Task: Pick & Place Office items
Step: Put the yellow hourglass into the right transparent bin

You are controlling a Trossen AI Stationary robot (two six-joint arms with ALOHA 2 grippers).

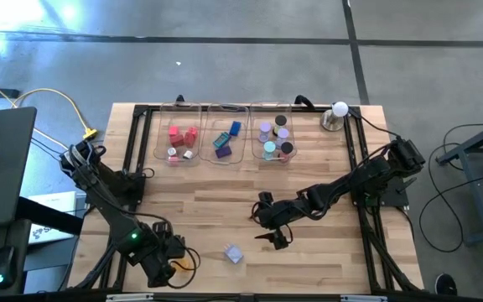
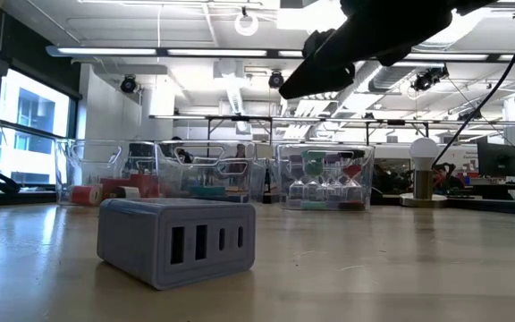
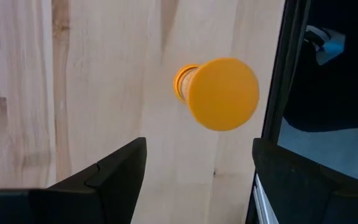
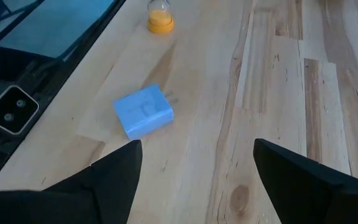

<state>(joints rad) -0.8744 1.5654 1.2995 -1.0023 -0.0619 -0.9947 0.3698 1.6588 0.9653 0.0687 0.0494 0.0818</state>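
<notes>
A pale blue charger-like block [image 1: 233, 253] lies on the wooden table near its front edge; it also shows in the low view [image 2: 175, 240] and the right wrist view [image 4: 143, 112]. An orange spool-shaped piece [image 3: 219, 92] stands upright near the front edge [image 1: 193, 262]. My left gripper [image 3: 197, 168] is open and empty just short of the orange piece [image 1: 173, 262]. My right gripper [image 4: 197, 168] is open and empty, held above the table to the right of the block [image 1: 277, 239]. Several coloured pieces lie in three clear trays [image 1: 225, 138] at the far side.
A white ball on a metal base [image 1: 339, 113] stands at the far right corner. A black frame rail [image 3: 284, 93] runs along the table's front edge close to the orange piece. Bare wood [image 1: 225, 197] lies between the trays and the grippers.
</notes>
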